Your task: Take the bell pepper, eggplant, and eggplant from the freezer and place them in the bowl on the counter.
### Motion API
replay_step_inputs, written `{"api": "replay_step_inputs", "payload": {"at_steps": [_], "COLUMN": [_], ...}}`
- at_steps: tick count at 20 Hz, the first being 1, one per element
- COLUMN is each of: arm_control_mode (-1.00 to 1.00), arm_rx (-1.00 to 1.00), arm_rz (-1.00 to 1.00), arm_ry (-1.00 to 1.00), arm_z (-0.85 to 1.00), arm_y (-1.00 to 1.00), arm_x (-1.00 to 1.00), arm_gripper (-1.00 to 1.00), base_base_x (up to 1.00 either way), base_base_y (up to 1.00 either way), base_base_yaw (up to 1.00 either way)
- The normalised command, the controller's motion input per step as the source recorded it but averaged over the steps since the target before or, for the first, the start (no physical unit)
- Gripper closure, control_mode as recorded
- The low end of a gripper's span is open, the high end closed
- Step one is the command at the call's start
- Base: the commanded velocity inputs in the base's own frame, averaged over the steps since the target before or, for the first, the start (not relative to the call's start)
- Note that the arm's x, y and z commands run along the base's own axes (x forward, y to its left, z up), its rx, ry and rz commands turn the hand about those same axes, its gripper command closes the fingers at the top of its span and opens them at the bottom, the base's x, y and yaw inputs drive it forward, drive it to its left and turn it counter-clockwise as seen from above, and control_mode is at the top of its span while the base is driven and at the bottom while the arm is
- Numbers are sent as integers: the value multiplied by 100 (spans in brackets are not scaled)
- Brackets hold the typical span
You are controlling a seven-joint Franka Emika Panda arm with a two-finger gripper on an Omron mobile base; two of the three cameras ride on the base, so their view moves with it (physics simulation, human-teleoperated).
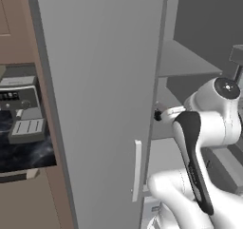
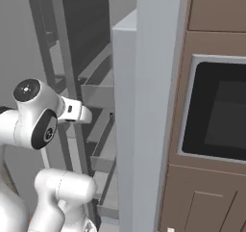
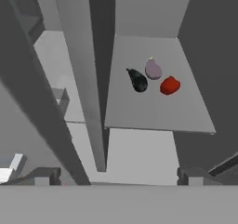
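Freezer door point(image 1: 102, 104) open. In the hand view, on one shelf point(image 3: 153, 109), left to right: dark eggplant point(image 3: 137, 80), pale eggplant point(image 3: 153, 69), red pepper point(image 3: 169, 85), all close together. My gripper point(image 3: 118, 177) hangs well short, jaws spread, empty. Risk: reaching in, I clip the divider point(image 3: 86, 79) or nudge a neighbor off.

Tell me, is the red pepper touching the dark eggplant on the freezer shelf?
Apart. The hand view shows a strip of bare grey shelf between the red bell pepper and the dark eggplant; the pale purple eggplant lies just behind that gap.
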Motion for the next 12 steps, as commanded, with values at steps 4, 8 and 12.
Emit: {"api": "replay_step_inputs", "payload": {"at_steps": [4,8,12], "arm_control_mode": [100,-100,-100], "arm_rx": [0,1,0], "arm_rz": [0,0,0], "arm_ry": [0,0,0], "arm_z": [0,0,-7], "arm_y": [0,-11,-40], "arm_x": [0,16,63], "arm_gripper": [-100,-100,-100], "base_base_x": [86,58,0], "base_base_y": [-39,-28,0], "base_base_yaw": [0,0,0]}}
